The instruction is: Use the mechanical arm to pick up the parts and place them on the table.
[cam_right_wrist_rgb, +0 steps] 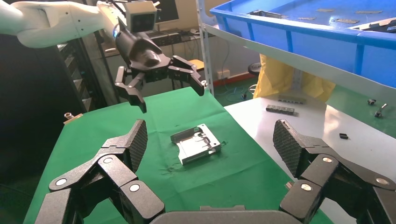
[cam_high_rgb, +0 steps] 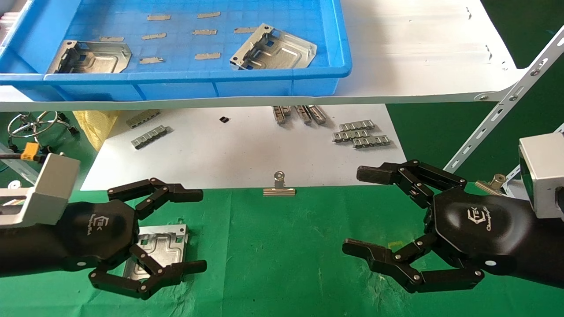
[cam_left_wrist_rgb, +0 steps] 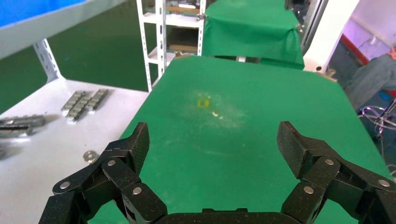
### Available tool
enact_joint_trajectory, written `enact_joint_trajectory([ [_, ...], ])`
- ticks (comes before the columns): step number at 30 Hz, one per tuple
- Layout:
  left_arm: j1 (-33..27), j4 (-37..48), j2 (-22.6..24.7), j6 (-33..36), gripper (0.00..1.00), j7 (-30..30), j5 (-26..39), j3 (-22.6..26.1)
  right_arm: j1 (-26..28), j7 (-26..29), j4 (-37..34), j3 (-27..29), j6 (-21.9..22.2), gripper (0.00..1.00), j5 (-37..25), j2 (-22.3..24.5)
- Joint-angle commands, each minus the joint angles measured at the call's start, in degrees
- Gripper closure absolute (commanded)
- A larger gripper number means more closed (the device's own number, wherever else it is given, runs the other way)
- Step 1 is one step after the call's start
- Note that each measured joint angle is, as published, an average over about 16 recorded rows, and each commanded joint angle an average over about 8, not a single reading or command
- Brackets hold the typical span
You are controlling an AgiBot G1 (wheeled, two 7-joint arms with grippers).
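Two silvery parts lie in the blue tray [cam_high_rgb: 273,86] on the upper shelf, one at its left [cam_high_rgb: 90,57] and one at its right [cam_high_rgb: 273,48]. A third part [cam_high_rgb: 163,246] lies flat on the green table [cam_high_rgb: 286,246], partly hidden under my left gripper [cam_high_rgb: 198,230]. That gripper is open and empty and hangs above the part. The right wrist view shows the part [cam_right_wrist_rgb: 196,142] on the cloth with the left gripper [cam_right_wrist_rgb: 154,70] raised well clear of it. My right gripper [cam_high_rgb: 357,210] is open and empty over the cloth on the right.
A white sheet [cam_high_rgb: 242,149] behind the cloth holds small grey ridged strips [cam_high_rgb: 361,132]. A metal binder clip [cam_high_rgb: 279,187] sits at the sheet's front edge. Tan tape strips [cam_high_rgb: 207,56] dot the tray. A slanted shelf bracket [cam_high_rgb: 506,101] stands at the right.
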Motion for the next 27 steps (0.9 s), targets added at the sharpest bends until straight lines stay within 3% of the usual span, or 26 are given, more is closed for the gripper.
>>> enact_joint_trajectory([
  [1,0.9,-1.0,0.0,0.0,0.00,-0.6,-0.1,-1.4,0.0,0.0,0.0,0.0,0.0,0.00,0.0,0.0],
  [27,12.7,-13.9,0.1,0.1,0.00,-8.2,-0.7,-18.9,0.0,0.0,0.0,0.0,0.0,0.00,0.0,0.0],
])
